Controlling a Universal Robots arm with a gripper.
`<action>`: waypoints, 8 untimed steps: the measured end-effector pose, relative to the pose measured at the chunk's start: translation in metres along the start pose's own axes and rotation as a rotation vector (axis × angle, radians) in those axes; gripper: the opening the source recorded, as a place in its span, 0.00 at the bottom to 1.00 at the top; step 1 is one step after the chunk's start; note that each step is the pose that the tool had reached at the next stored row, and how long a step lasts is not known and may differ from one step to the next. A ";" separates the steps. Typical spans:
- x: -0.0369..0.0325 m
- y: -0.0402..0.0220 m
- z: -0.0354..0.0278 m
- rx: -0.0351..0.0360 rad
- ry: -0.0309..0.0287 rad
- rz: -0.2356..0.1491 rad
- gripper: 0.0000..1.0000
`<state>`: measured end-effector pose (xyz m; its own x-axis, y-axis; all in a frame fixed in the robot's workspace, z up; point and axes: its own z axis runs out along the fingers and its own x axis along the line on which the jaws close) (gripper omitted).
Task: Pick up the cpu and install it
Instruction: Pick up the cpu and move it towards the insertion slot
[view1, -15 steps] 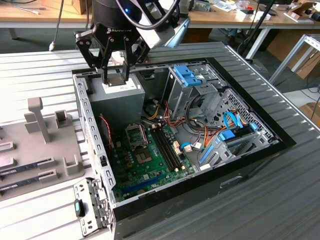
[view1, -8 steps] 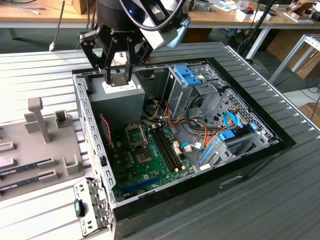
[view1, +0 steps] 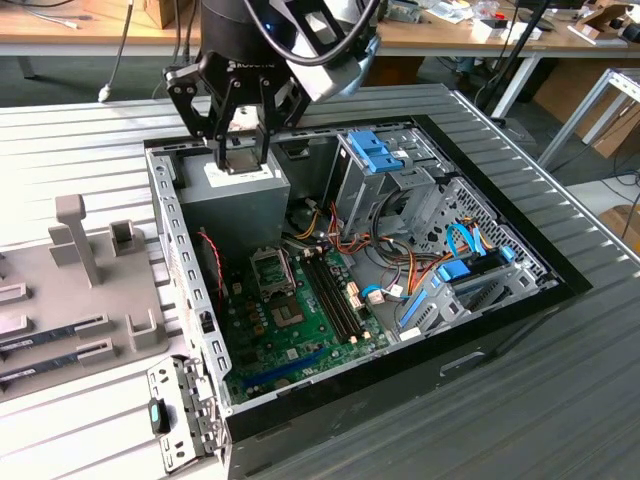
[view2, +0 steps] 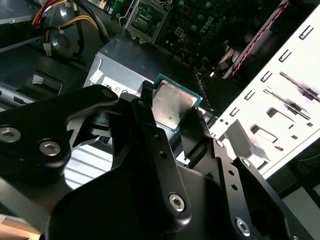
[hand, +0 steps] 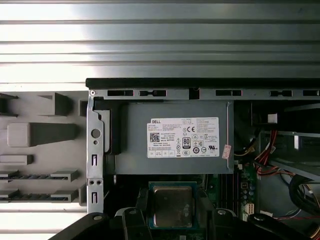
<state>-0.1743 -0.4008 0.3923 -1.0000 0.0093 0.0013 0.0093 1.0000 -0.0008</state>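
- The cpu (view2: 171, 102): small flat square, dull silver-grey metal top with faint smudges, thin green board edge around it. You see it in both wrist views, clamped flat between the two fingers.
- Your gripper (view1: 241, 157) is closed only as far as the chip's width. The black fingers (view2: 150, 125) press on opposite edges of the cpu, and nothing else is in its grasp.
- In the exterior view the held chip hangs over the power supply (hand: 135, 150), a plain grey sheet-metal box with a white label, at the far corner of the case. You cannot tell whether there is a gap between chip and box.
- The socket (view1: 272, 268), a square metal frame, sits on the green motherboard (view1: 300, 335), nearer the camera than the power supply and apart from the gripper.
- The open computer case (view1: 178, 250) has perforated steel walls, blue drive brackets and bundled coloured wires.
- It lies on a ribbed metal table (view1: 80, 140).
- A grey moulded fixture tray (view1: 75, 260) lies beside the case on the exterior view's left.
- Wooden benches (view1: 450, 38) stand behind.
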 end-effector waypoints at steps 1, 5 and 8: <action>-0.0008 0.0000 0.0005 0.0000 -0.0001 0.000 0.47; -0.0053 -0.0001 0.0022 0.0000 -0.0001 0.000 0.47; -0.0085 -0.0002 0.0034 0.0000 0.0000 0.000 0.47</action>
<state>-0.1658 -0.4010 0.3888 -1.0000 0.0093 0.0013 0.0093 1.0000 -0.0008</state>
